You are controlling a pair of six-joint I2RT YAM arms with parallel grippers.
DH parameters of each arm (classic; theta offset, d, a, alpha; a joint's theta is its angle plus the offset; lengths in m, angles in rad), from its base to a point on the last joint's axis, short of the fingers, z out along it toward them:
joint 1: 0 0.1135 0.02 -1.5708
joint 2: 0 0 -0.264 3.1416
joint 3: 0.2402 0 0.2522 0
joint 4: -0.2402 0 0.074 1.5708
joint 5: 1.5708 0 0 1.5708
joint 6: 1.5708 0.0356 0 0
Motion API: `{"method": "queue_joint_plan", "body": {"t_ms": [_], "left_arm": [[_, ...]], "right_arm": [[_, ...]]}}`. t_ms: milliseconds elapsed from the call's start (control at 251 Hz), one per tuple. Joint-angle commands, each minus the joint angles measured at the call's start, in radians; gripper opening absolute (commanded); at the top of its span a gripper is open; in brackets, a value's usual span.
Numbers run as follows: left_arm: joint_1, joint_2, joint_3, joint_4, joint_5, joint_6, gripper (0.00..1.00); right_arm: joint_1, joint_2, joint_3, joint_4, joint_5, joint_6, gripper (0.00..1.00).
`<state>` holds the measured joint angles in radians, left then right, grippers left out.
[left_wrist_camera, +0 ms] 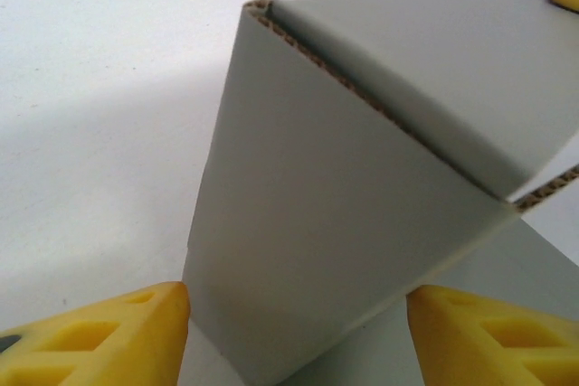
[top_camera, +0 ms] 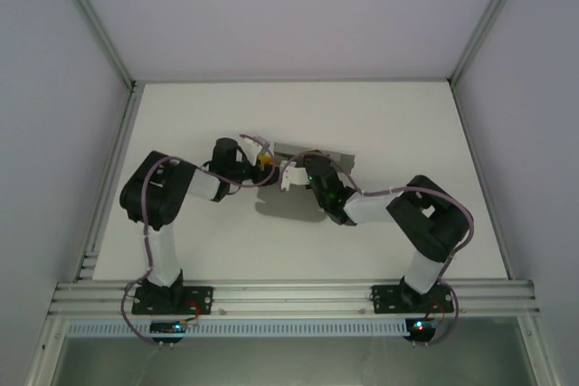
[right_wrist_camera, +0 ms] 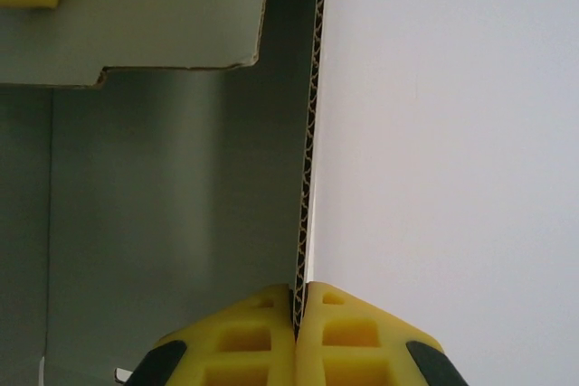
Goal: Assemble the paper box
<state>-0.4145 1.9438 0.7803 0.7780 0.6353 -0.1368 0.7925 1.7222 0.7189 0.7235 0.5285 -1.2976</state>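
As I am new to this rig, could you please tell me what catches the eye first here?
The grey paper box lies at the middle of the white table, worked from both sides. The right gripper is shut on the corrugated edge of one card wall. The left gripper stands open astride a folded corner of the box.

1. Your overhead view is softly and evenly lit from above, slightly dim and grainy; the matt white tabletop (top_camera: 407, 133) reads pale grey.
2. You get a diffuse shadow on the near side of the thin grey corrugated card box (top_camera: 342, 160).
3. In your left wrist view a broad faint shadow crosses the tabletop, and the left gripper's yellow plastic fingertips (left_wrist_camera: 90, 341) look soft.
4. In your right wrist view the tabletop is bright, almost washed out; the box's inner face sits in shade, its fluted edge sharp.
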Motion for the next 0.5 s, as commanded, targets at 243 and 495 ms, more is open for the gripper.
{"method": "queue_joint_plan", "body": {"t_ms": [243,495], "left_arm": [[-0.061,0.040,0.077,0.103,-0.135,-0.060,0.34],[-0.077,0.040,0.045,0.126,-0.270,-0.130,0.04]], "right_arm": [[0.037,0.053,0.019,-0.193,-0.162,0.069,0.00],[0.032,0.052,0.000,-0.173,-0.140,0.080,0.00]]}}
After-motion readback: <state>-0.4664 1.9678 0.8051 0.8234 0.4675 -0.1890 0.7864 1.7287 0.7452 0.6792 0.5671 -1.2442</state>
